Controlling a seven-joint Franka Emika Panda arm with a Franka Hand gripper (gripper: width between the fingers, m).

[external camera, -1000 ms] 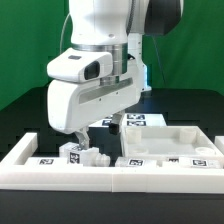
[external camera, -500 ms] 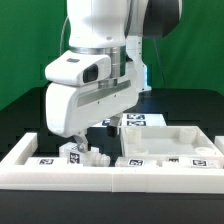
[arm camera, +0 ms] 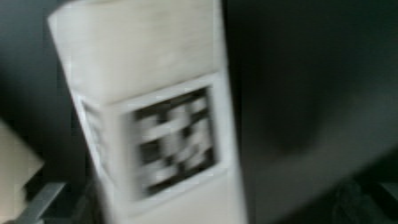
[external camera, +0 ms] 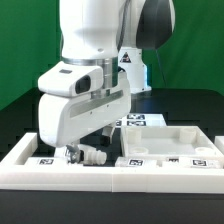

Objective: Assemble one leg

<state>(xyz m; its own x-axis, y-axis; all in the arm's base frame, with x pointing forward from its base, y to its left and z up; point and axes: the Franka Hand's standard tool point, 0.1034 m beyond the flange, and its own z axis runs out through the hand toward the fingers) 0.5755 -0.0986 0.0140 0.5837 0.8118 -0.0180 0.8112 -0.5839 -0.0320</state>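
- A low white rail [external camera: 20,152] borders the table [external camera: 192,108] on the exterior view's left and runs along the front edge. Square tags sit just inside it.
- The arm [external camera: 88,90] hangs low over the left part of the enclosed area, and its white body hides much of what lies under it.
- The claw [external camera: 72,152] is down just behind the front rail. Its fingers are parted.
- The leg [external camera: 92,156] lies between the claw's fingers, inside the rail and close to its front wall. Whether the claw touches it cannot be told.
- In the wrist view the leg [arm camera: 151,110] fills most of the picture. It appears as a blurred white post, slightly tilted, with a black-and-white tag on its facing side, against dark ground.
- Right of the leg sits the panel [external camera: 170,150], a wide shallow white tray with raised edges, also inside the rail.
- Behind the panel, partly hidden by the arm, the marker board [external camera: 140,120] lies flat on the table.
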